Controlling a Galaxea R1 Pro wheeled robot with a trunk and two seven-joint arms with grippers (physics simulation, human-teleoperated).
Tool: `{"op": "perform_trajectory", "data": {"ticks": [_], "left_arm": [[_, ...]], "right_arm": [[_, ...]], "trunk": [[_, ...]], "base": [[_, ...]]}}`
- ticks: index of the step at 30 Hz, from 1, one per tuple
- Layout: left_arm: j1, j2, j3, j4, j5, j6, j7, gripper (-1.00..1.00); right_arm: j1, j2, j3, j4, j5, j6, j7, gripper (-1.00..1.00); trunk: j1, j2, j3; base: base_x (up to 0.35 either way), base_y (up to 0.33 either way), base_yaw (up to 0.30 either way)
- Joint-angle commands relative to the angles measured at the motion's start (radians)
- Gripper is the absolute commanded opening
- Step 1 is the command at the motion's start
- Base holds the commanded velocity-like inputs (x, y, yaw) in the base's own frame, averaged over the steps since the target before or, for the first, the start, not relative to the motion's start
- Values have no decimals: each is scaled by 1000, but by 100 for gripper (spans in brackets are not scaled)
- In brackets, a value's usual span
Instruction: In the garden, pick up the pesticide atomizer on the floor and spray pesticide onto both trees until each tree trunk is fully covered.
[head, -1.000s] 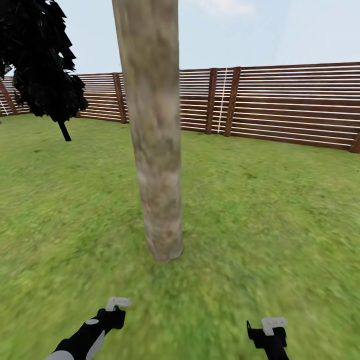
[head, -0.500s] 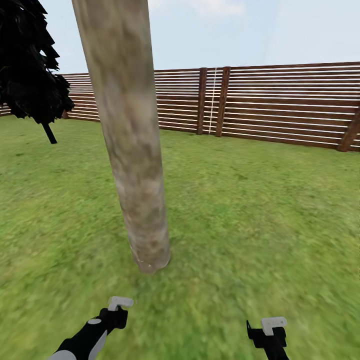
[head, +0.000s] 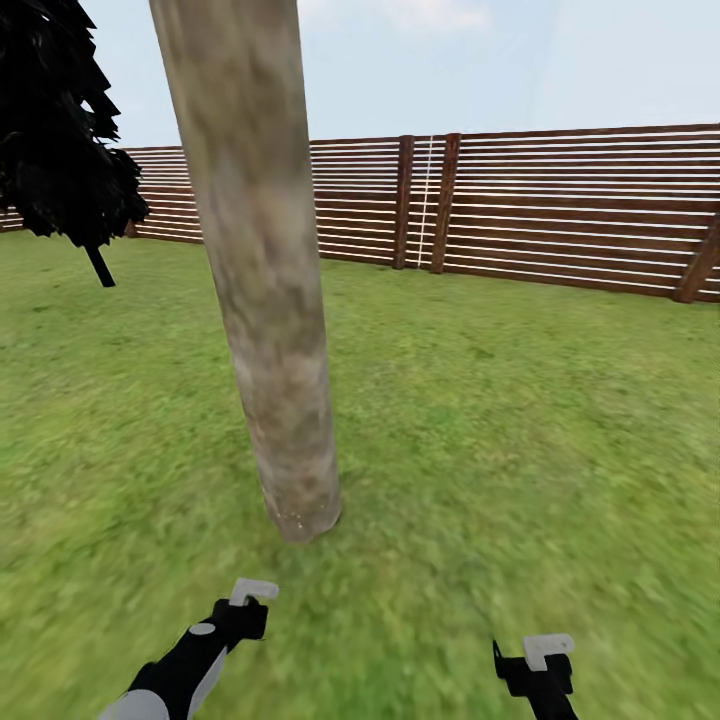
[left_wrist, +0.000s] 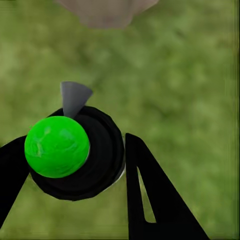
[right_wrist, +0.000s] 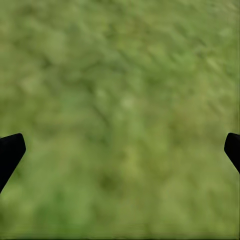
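One tree's thick grey-tan tree trunk (head: 265, 300) rises from the garden lawn just ahead of me, left of centre. My left gripper (head: 243, 612) hangs low in front of the trunk's base. In the left wrist view the left gripper (left_wrist: 75, 145) is shut on the pesticide atomizer (left_wrist: 57, 146), a black round body with a bright green ball top and a grey nozzle pointing toward the trunk's foot (left_wrist: 105, 10). My right gripper (head: 535, 668) hovers over bare grass to the right. In the right wrist view the right gripper (right_wrist: 125, 142) is open with nothing between its fingers.
A brown slatted wooden fence (head: 560, 210) closes off the lawn at the back. A dark thin-stemmed cypress-like tree (head: 65, 150) stands at the far left. Green lawn (head: 520, 420) stretches to the right of the trunk.
The camera swung early on, shifting the trunk leftward in the picture. Since half a second ago my left arm has moved forward and slightly right toward the trunk's base. The right arm is unchanged.
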Motion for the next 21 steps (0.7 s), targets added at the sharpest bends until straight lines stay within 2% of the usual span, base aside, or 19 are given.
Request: {"op": "perform_trajectory", "data": {"ticks": [1,2,4,5,6,7,9,10,11,12,15,17,18,20,21], "left_arm": [[-2,-14,7,-3,-12,2,-7,-100],[-2,-26,5,-4,-16,3,-5,-100],[-25,-19,4,-9,-19,34,-4,-100],[-40,-2,6,-18,-17,72,-7,-100],[-52,44,8,-34,-11,134,-13,-100],[-55,56,8,-40,-9,153,-14,-100],[-59,43,4,-46,-9,172,-17,-100],[-66,14,2,-51,-11,204,-18,-100],[-83,-29,1,-71,-13,291,-18,-100],[-91,-38,1,-89,-13,345,-18,-100],[-99,-33,0,-147,-13,455,-19,-100],[-100,8,0,-184,-14,528,-19,-100],[-100,14,0,-197,-14,542,-18,-100],[-101,1,0,-215,-13,550,-18,-100],[-102,-24,-1,-233,-13,564,-18,-100]], "right_arm": [[-1,0,-7,1,11,-3,-4,100],[-1,0,-6,2,11,-3,-4,100],[-1,0,-7,2,11,-3,-4,100],[-1,0,-7,2,11,-3,-4,100],[-1,0,-7,2,11,-3,-4,100],[-1,0,-7,2,11,-3,-4,100],[-1,0,-7,2,11,-3,-4,100],[-1,0,-7,2,11,-3,-4,100],[-1,0,-7,2,11,-3,-4,100],[-1,0,-7,2,11,-3,-4,100],[-1,0,-7,2,11,-3,-4,100],[-1,0,-7,2,11,-3,-4,100],[-1,0,-7,2,11,-3,-4,100],[-1,0,-7,2,11,-3,-4,100],[-1,0,-7,2,11,-3,-4,100]], "trunk": [[0,0,-1],[0,0,-1],[0,0,-1],[0,0,-1],[0,0,-1],[0,0,-1],[0,0,-1],[0,0,-1],[0,0,-1],[0,0,-1],[0,0,-1],[0,0,-1],[0,0,-1],[0,0,-1],[0,0,-1]], "base": [[-25,0,0],[-10,0,0],[-4,0,0],[-1,0,0],[0,0,0],[0,0,0],[0,0,0],[0,0,0],[0,0,0],[0,0,0],[0,0,0],[0,0,0],[-58,0,0],[-230,0,0],[-142,0,0]]}}
